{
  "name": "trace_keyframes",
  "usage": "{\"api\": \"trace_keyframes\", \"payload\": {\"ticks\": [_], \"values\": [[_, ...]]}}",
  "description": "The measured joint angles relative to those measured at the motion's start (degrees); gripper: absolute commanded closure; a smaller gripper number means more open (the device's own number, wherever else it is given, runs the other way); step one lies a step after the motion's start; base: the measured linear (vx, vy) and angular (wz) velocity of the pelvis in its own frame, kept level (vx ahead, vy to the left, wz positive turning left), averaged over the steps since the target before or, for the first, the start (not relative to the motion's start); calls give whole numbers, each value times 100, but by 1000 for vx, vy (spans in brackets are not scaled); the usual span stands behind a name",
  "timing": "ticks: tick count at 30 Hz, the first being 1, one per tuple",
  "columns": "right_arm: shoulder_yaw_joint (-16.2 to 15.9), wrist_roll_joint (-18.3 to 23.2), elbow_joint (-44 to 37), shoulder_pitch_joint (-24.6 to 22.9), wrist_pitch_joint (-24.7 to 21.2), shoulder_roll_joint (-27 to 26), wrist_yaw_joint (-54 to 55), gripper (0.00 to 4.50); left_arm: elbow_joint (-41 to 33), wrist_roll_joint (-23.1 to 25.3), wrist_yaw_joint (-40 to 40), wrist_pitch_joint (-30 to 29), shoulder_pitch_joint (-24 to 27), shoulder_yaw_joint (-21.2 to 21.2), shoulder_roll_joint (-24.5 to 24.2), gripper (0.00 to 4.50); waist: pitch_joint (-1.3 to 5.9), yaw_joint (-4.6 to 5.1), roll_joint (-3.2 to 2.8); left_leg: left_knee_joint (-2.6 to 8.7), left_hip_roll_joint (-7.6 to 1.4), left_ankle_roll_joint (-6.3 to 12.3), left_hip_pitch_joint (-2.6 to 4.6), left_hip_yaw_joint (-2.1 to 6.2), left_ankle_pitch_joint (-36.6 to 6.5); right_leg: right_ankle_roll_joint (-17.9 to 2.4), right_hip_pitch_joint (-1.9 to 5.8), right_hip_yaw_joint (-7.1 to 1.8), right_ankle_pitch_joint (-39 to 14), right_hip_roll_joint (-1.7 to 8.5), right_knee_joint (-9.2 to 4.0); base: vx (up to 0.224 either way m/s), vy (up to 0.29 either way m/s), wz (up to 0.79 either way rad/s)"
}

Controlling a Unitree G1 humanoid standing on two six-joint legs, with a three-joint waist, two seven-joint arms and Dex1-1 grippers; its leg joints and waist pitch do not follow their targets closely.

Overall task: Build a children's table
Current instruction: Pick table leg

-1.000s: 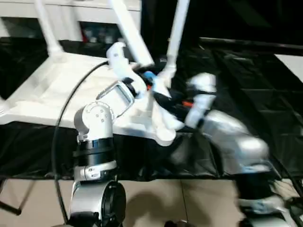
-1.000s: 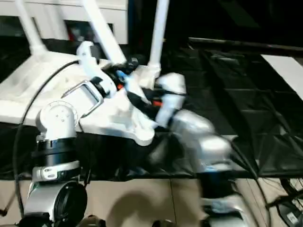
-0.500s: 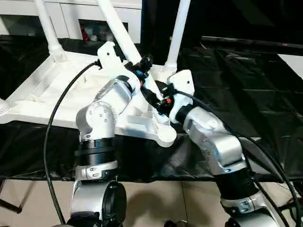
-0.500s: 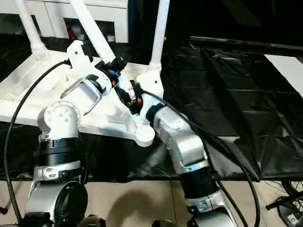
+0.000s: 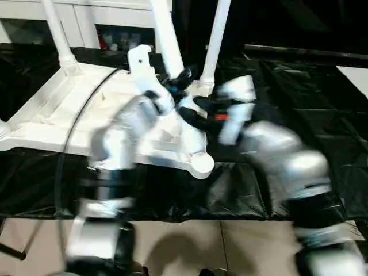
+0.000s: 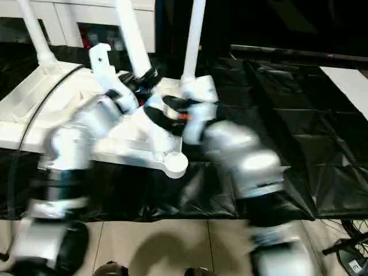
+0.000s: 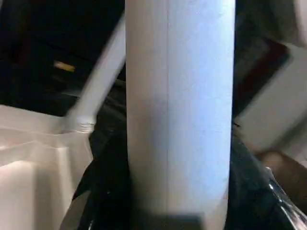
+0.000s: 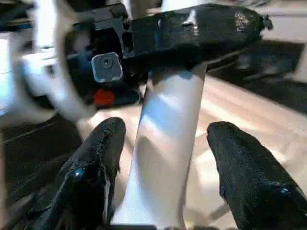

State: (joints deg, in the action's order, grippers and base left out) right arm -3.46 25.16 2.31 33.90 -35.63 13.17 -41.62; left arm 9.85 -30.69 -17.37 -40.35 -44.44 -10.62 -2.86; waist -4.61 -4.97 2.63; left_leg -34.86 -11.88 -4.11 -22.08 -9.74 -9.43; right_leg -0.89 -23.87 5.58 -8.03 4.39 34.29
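Overhead, black-draped table [image 5: 299, 86] — white cabinet [image 5: 86, 17] beyond.

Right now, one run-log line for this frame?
stage: leg fitting | tabletop: upside down on black-draped table | left gripper: shut on leg | right gripper: open around same leg

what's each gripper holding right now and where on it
The left gripper clamps a white table leg partway up its tube. The right gripper straddles the same leg lower down, open, not touching.
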Motion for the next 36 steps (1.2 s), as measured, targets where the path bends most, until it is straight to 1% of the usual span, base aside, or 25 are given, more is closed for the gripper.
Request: {"api": "trace_keyframes", "payload": {"ticks": [3, 4, 8, 10, 13, 18, 21, 24, 30, 36], "values": [[72, 243, 65, 2, -198, 168, -478, 98, 3, -234, -456, -138, 0, 35, -92, 262, 0, -9, 0, -2, 0, 0, 0, -3, 0, -2, -1, -2, 1, 0, 4, 0, 0, 0], [88, 364, 108, 10, -307, 307, -722, 72, 11, -352, -744, -232, 0, 52, -180, 262, 0, -11, 0, -3, 0, 0, 1, -4, 0, -3, -1, -4, 1, 0, 4, 0, 0, 0], [86, 696, 327, 100, -573, 574, -1423, 65, 4, -800, -1832, -488, 1, 139, -470, 262, 0, -14, 0, -9, 0, 0, 6, -5, 1, -6, 1, -6, 3, 1, 12, 0, 0, 0], [75, 833, 437, 236, -683, 634, -1683, 65, -1, -905, -2225, -552, 0, 276, -530, 262, 0, -13, 0, -12, -1, 0, 8, -5, 2, -9, 3, -6, 5, 1, 14, 0, 0, 0], [-53, 843, 562, 411, -759, 826, -2034, 65, -1, -909, -2590, -560, -16, 497, -582, 262, 0, -18, 1, -16, -2, -1, 10, -5, 3, -10, 7, -6, 5, 2, 16, 0, 0, 0], [-160, 832, 761, 449, -843, 871, -2288, 65, -12, -938, -2870, -564, -60, 607, -637, 262, 1, -17, 1, -16, -2, -1, 9, -5, 3, -10, 5, -6, 5, 2, 17, 0, 0, 0], [-270, 833, 870, 552, -937, 1050, -2523, 65, -20, -974, -3055, -588, -60, 659, -710, 262, 1, -18, 1, -16, -2, -1, 8, -5, 3, -10, 4, -6, 5, 2, 17, 0, 0, 0], [-351, 832, 958, 616, -1010, 1114, -2675, 65, -27, -1022, -3144, -589, -60, 659, -734, 262, 1, -18, 1, -16, -2, -1, 9, -5, 3, -10, 4, -6, 5, 2, 17, 0, 0, 0], [-399, 836, 1066, 648, -1072, 1103, -2814, 65, -214, -1076, -3272, -623, -59, 710, -733, 262, 1, -18, 2, -17, -2, -1, 9, -5, 3, -10, 5, -6, 5, 2, 18, 0, 0, 0], [-508, 841, 1153, 667, -1130, 1059, -2898, 65, -217, -1084, -3313, -626, -59, 772, -695, 262, 1, -18, 2, -19, -3, -1, 9, -5, 3, -10, 5, -6, 5, 2, 19, 0, 0, 0]]}}
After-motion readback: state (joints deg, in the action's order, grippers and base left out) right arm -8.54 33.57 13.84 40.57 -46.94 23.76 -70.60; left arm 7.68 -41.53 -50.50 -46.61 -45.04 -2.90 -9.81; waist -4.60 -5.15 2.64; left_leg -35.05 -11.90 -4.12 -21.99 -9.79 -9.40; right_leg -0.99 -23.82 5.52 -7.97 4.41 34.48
